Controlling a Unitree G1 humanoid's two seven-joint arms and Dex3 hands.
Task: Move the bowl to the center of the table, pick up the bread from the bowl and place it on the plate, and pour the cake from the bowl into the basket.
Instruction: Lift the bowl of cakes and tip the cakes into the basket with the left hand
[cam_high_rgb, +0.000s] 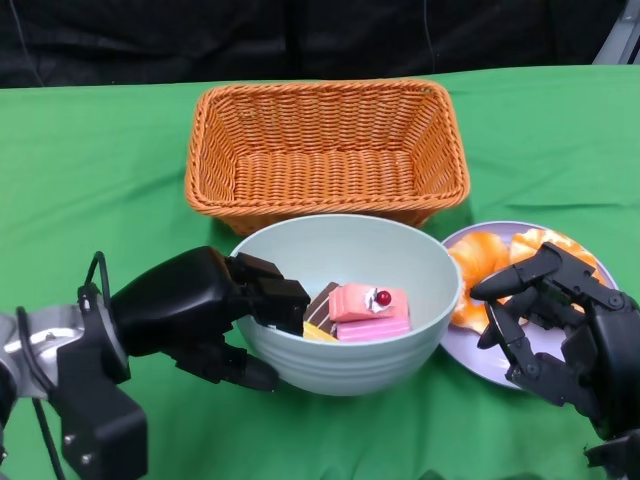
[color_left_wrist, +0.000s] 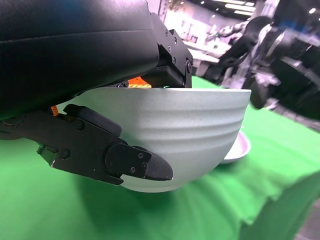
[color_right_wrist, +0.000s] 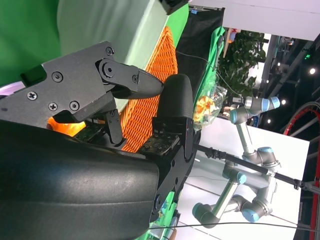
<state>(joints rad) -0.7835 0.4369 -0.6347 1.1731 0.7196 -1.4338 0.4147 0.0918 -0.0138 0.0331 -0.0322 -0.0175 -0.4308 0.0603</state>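
Note:
A pale green bowl (cam_high_rgb: 400, 340) stands near the table's front, just before the basket. Inside it lies a pink cake slice with a red cherry (cam_high_rgb: 368, 304) beside a brown and yellow piece (cam_high_rgb: 318, 315). My left hand (cam_high_rgb: 205, 310) grips the bowl's left rim, fingers inside and thumb under the wall; in the left wrist view the bowl (color_left_wrist: 200, 130) is clamped in the left hand (color_left_wrist: 110, 115). My right hand (cam_high_rgb: 560, 325) hovers over the purple plate (cam_high_rgb: 480, 355), fingers nearly closed, empty. Orange bread (cam_high_rgb: 482, 262) lies on the plate.
The orange wicker basket (cam_high_rgb: 325, 150) stands empty behind the bowl. Green cloth (cam_high_rgb: 90, 180) covers the table, with free room left and right of the basket. In the right wrist view the basket (color_right_wrist: 155, 90) and another robot arm (color_right_wrist: 250, 165) beyond the table show.

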